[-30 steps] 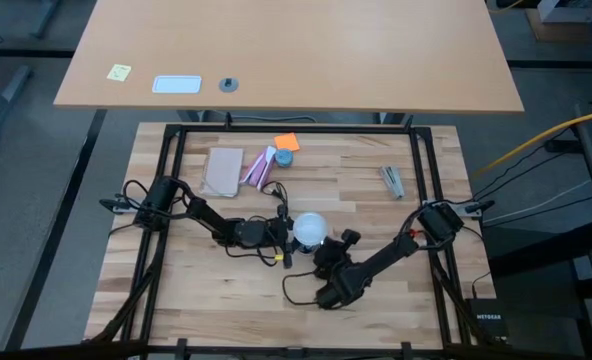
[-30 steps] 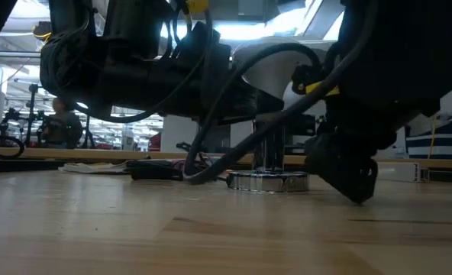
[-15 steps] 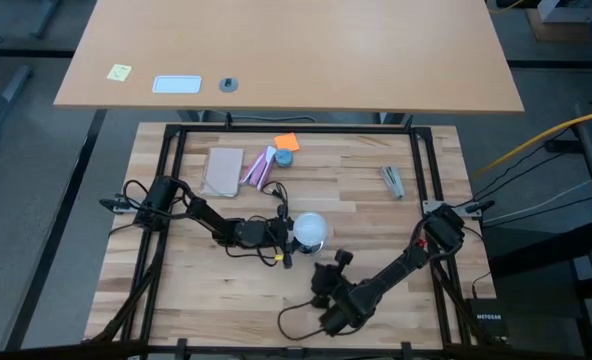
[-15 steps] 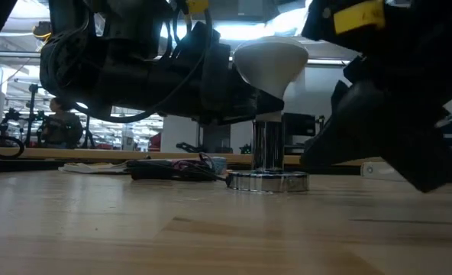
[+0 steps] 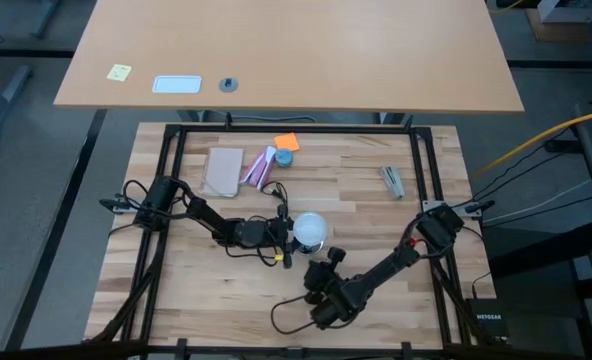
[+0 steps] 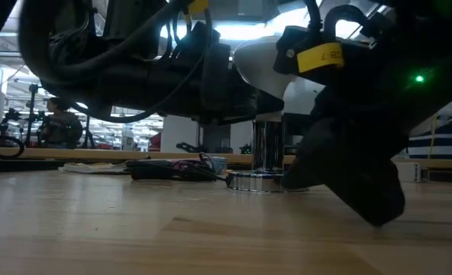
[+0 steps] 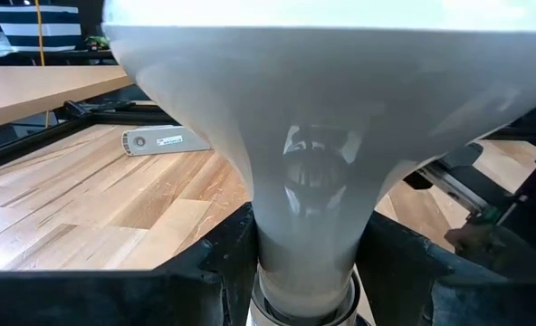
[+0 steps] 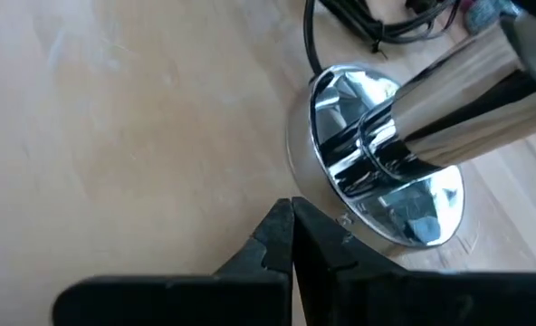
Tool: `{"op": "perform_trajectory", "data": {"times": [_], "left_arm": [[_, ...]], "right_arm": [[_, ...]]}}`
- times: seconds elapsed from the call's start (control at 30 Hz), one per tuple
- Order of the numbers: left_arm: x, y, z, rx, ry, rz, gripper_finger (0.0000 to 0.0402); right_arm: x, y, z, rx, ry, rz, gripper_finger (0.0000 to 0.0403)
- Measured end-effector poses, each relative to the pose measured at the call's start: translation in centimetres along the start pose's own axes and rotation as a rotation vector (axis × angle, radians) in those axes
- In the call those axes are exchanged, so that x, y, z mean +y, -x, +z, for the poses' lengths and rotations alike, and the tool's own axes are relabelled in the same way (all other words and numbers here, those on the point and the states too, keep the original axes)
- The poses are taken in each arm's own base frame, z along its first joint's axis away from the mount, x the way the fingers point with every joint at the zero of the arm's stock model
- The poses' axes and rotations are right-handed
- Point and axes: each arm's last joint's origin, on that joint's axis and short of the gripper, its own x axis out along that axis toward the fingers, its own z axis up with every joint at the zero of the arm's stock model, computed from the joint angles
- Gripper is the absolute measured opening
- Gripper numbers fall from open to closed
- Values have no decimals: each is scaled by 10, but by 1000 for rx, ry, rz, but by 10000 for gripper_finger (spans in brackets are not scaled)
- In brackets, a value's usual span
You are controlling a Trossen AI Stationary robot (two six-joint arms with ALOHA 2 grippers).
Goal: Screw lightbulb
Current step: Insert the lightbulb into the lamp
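The frosted white lightbulb (image 5: pixel 309 228) stands upright, its neck in the chrome stem (image 6: pixel 266 145) of the silvery disc-shaped socket (image 8: pixel 377 186), which rests on the table's middle. My left gripper (image 5: pixel 281 232) comes in from the table's left and is shut on the bulb's neck. My right gripper (image 5: pixel 323 262) is shut and empty. It points down at the table just near of the socket's disc, with its tips (image 8: pixel 291 217) close beside the disc's rim. I cannot tell whether they touch the rim. My left gripper pinches the bulb's narrow neck (image 7: pixel 309 226) between its two fingers (image 7: pixel 227 258), just above the socket's collar. The fingers come level from the table's left, one on each side of the neck. The bulb stands upright in the socket, its globe above the fingers.
A thin dark cord (image 8: pixel 349 36) lies on the far side of the socket. A tan pad (image 5: pixel 223 170), a pink-and-white packet (image 5: pixel 259 168), an orange piece (image 5: pixel 286 142) and a grey tool (image 5: pixel 393 180) lie near the far edge. A black frame (image 5: pixel 176 180) rings the table.
My right gripper has drawn away from the bulb toward the table's near edge and a little to the left, and now points down beside the socket's disc. The bulb, the socket and my left gripper have stayed in place.
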Motion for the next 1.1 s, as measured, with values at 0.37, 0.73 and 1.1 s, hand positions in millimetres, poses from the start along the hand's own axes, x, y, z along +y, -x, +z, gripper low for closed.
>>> {"op": "perform_trajectory", "data": {"times": [0.37, 0.73, 1.1], "left_arm": [[0, 0, 0, 0, 0, 0, 153], [-4, 2, 0, 1, 6, -5, 153], [-5, 2, 0, 1, 9, -14, 153]], "right_arm": [[-4, -3, -1, 16, 20, -30, 5], [-12, -7, -3, 47, 55, -87, 5], [-24, -9, -6, 80, 149, -165, 5]]}}
